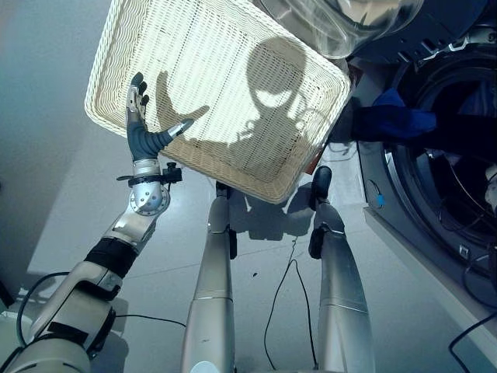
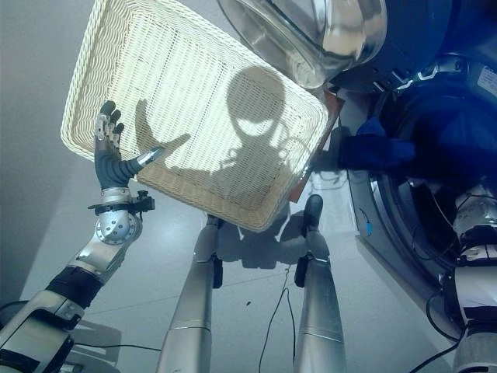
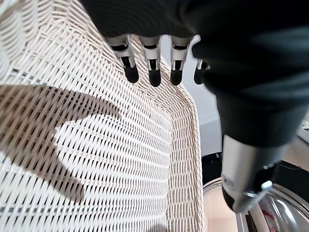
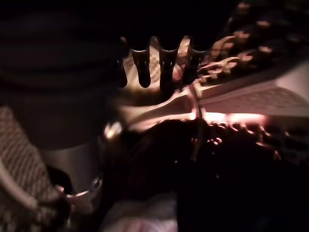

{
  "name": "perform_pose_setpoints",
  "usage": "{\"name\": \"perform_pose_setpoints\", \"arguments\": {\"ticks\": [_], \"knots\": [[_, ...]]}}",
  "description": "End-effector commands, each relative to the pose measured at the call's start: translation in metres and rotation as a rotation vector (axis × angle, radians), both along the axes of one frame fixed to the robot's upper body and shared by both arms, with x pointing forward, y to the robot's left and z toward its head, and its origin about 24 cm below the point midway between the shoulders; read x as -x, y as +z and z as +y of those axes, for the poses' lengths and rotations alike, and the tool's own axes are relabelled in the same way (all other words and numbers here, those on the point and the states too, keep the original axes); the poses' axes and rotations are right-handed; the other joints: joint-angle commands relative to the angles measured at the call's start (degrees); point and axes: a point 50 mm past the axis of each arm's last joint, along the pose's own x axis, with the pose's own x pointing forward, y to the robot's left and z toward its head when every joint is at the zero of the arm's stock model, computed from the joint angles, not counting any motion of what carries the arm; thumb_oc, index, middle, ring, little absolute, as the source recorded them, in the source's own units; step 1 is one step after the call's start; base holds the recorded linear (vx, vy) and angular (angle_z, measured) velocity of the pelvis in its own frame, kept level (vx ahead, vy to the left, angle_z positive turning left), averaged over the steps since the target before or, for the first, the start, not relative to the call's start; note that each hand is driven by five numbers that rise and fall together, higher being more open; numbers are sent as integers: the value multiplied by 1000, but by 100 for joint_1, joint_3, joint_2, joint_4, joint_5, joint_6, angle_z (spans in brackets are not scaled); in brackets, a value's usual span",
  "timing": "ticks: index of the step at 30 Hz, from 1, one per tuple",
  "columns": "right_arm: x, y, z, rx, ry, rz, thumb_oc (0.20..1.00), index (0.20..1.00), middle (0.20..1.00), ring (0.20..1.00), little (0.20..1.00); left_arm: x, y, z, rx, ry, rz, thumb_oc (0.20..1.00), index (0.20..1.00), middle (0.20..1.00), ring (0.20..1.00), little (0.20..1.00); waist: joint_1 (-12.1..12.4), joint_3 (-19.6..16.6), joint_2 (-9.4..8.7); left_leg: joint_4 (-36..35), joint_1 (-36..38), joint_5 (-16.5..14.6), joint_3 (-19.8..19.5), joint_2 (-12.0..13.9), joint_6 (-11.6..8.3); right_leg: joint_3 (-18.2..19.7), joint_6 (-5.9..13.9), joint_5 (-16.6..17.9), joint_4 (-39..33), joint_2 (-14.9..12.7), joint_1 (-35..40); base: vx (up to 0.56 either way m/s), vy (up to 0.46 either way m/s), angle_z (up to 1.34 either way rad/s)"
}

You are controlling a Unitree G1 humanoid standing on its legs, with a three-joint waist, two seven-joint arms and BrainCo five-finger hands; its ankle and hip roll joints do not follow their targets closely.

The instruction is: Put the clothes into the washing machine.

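Grey floor (image 1: 54,194) spreads under the scene in the left eye view, with a white wicker basket (image 1: 233,47) lying tilted on it, its woven bottom bare. Beside the basket's right corner stands the washing machine (image 1: 435,194), its glass door (image 1: 342,23) swung open above the basket's far edge. Dark blue clothes (image 1: 392,120) hang across the drum's rim, partly inside. The left hand (image 1: 140,128) is raised over the basket's near-left edge, fingers straight and spread, holding nothing.

From the right eye view, the same blue clothes (image 2: 377,148) drape at the drum opening, just beside the basket (image 2: 194,78).

Seen from the left wrist, straight fingertips (image 3: 154,77) hover above the weave.

At the right wrist, the right hand (image 4: 159,65) is in the dark drum; its fingers (image 4: 145,72) point outward, relaxed, gripping nothing.
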Motion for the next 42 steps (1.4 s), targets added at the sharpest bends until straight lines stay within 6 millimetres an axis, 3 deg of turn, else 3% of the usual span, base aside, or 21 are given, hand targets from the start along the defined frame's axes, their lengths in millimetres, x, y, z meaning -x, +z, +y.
{"name": "perform_pose_setpoints", "arguments": {"ticks": [1,13,18,24,30,42], "knots": [[17,33,-12,231,-116,110,1000,1000,1000,1000,1000,0,12,-3,47,1,-71,1000,1000,1000,1000,1000,-4,-121,-151,558,-133,-569,159,-497,434,-505,96,730,-836,344,254,0,0,0],[-12,31,21,642,-38,464,1000,1000,1000,1000,1000,-2,17,-7,56,-10,-98,1000,1000,1000,1000,1000,-25,-121,-80,577,-229,-556,236,-485,439,-500,123,721,-796,321,126,0,0,0],[-24,12,32,799,67,712,1000,1000,1000,1000,1000,-1,20,-5,54,-7,-108,1000,1000,1000,1000,1000,-41,-121,-107,530,-279,-507,257,-464,443,-521,130,735,-804,316,71,0,0,0],[-35,-17,37,797,269,970,1000,1000,1000,1000,1000,0,21,-5,37,-9,-119,1000,1000,1000,1000,1000,-16,-121,-125,489,-314,-474,240,-458,438,-542,124,740,-804,316,21,-2,-12,0],[-41,-37,43,772,392,1067,1000,1000,1000,1000,1000,-2,25,-8,24,-15,-129,1000,1000,1000,1000,1000,-2,-121,-112,458,-319,-435,235,-461,425,-551,109,764,-818,318,-1,0,0,0],[-46,-49,49,806,431,1140,1000,1000,1000,1000,1000,-3,22,-13,34,-29,-127,1000,1000,1000,1000,1000,41,-121,-30,367,-301,-356,247,-436,396,-524,101,767,-829,326,-3,0,0,0]]}}
